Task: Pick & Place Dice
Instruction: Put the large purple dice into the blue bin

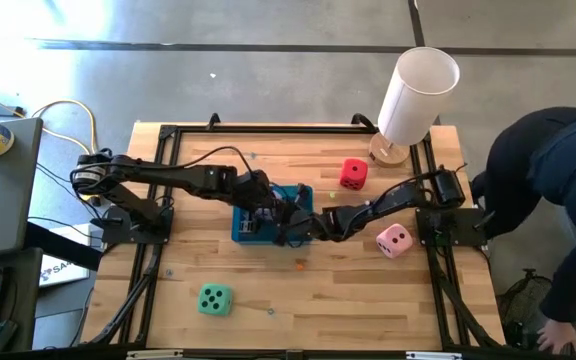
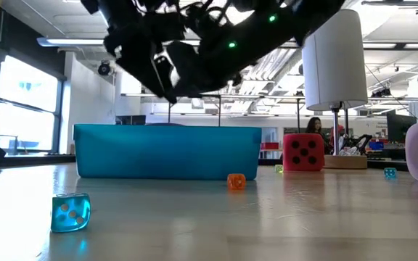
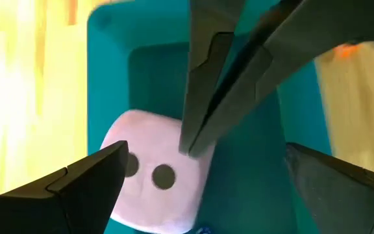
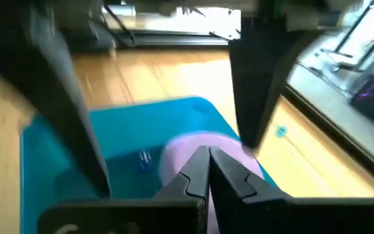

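Observation:
The lilac die (image 3: 154,195) lies in the teal tray (image 1: 240,230) at mid-table, two dark pips up. My left gripper (image 3: 206,156) hovers above it, open, one finger on each side of the die. My right gripper (image 4: 203,157) reaches in from the table's right, shut, with its tips in the air well above the die. The red die (image 1: 353,173) sits on the table far right of the tray. The pink die (image 1: 394,240) rests near the right arm's base, and the mint green die (image 1: 215,299) near the table's near-left edge. My right gripper's shut fingers (image 3: 203,97) slant down from the table's right and end in the air above the lilac die, higher than the tray's rim. They do not touch it. The die lies flat on the tray floor. My left gripper touches nothing that I can see.
A white cylinder on a wooden base (image 1: 416,92) stands at the far right corner. Small hard dice lie on the table: an orange one (image 2: 236,181) before the tray and a clear blue one (image 2: 71,212) nearer. A person (image 1: 553,190) bends beside the table's right edge.

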### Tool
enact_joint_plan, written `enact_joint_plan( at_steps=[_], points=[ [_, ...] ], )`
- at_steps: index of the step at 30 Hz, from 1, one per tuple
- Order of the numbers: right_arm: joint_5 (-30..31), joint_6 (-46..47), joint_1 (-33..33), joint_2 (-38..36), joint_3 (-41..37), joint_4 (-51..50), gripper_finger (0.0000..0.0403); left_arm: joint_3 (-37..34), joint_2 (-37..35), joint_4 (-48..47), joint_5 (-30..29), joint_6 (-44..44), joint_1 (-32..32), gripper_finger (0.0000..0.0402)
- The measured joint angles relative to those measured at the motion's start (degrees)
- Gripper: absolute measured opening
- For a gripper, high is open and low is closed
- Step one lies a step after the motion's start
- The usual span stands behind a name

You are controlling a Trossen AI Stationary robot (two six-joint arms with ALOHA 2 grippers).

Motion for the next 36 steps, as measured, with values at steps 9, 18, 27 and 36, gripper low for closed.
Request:
enact_joint_plan(
  at_steps=[9,18,27,36],
  points=[
    [13.62,0.33,4.92,-2.52,0.01,-9.30,0.0002,0.22,-10.18,0.18,-1.36,-4.63,0.42,0.0400],
    [26.93,0.44,11.06,-3.46,-0.06,-21.00,0.0002,-1.97,-18.77,-0.97,-1.64,-8.60,0.88,0.0400],
    [28.77,18.12,16.20,-5.76,-0.04,-44.40,0.0002,-11.40,-32.10,1.19,-9.32,-12.57,-0.46,0.0400],
    [23.68,49.25,20.40,-16.67,0.01,-73.17,0.0002,-18.56,-41.38,3.50,-9.03,-15.68,-2.57,0.0400]
  ],
)
